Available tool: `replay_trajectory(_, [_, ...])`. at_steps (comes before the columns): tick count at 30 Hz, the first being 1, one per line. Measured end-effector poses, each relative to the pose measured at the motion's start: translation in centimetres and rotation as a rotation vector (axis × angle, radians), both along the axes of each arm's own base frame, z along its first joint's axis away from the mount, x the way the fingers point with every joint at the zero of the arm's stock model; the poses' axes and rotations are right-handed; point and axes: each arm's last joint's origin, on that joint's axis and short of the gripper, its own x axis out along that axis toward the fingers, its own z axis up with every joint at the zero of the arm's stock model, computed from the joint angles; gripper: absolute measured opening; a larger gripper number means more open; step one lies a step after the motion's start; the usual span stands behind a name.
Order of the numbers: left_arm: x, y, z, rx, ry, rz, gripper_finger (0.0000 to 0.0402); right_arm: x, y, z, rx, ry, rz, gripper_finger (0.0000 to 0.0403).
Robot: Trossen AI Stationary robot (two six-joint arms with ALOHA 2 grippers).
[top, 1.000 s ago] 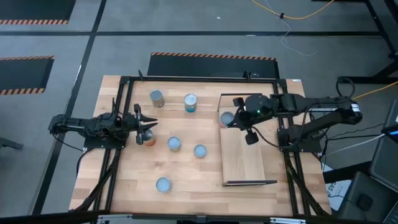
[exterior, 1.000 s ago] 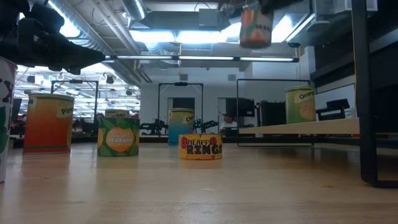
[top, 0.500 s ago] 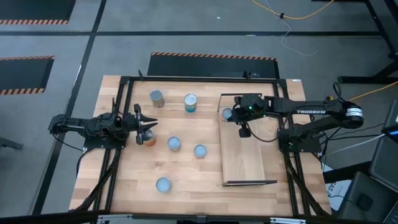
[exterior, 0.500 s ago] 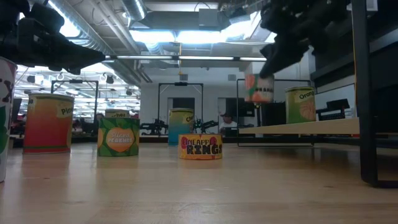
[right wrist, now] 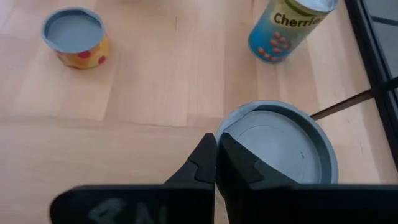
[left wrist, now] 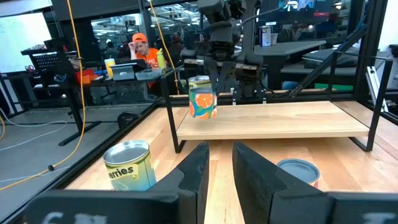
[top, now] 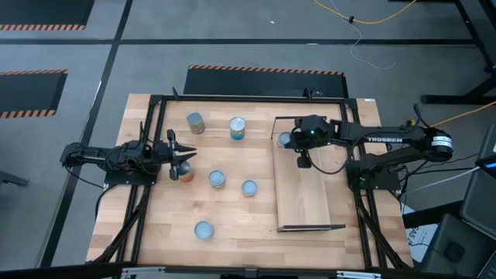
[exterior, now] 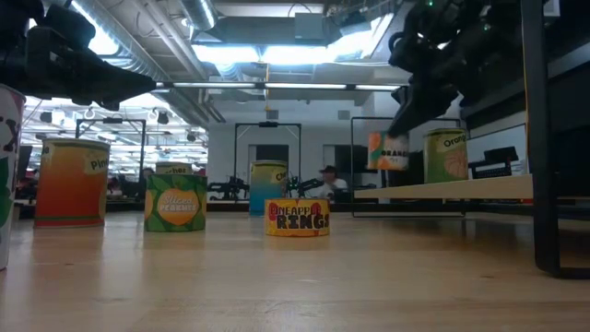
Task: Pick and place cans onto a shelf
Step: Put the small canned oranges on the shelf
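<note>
Right claw [top: 288, 140] clamped on the rim of an orange-labelled can [left wrist: 202, 102], held just above the shelf [top: 304, 194] at its far end. Left claw [top: 188, 156] part open, empty, over the bench [top: 232, 232] beside an orange-red can [top: 184, 173].

— How was the light over my table?
— Bright and even; ceiling strips [exterior: 304, 48] glared at twelve o'clock in my low view, leaving my arms silhouetted.
— Any blur?
— My own fingers [right wrist: 208, 165] sat soft in the right wrist view. Shadows under the cans [top: 218, 180] stayed faint.
</note>
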Motion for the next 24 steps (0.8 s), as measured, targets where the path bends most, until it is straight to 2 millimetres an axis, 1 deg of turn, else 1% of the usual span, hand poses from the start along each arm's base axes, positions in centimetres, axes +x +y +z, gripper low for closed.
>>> replay_trajectory(3, [0.0,0.0,0.0,0.0,0.0,0.0,0.0064,-0.2,0.0,-0.6,0.0,-0.002,-0.001,0.0009])
replay_trajectory(12, [0.0,0.0,0.0,0.0,0.0,0.0,0.0064,-0.4,0.1,-1.3,0.001,-0.004,-0.002,0.0009])
replay_trajectory(18, [0.0,0.0,0.0,0.0,0.0,-0.001,0.0064,0.0,-0.1,-1.6,-0.013,-0.007,-0.015,0.0009])
replay_trajectory(24, [0.0,0.0,0.0,0.0,0.0,0.0,0.0064,0.6,-0.2,-2.6,-0.003,0.032,-0.015,0.0009])
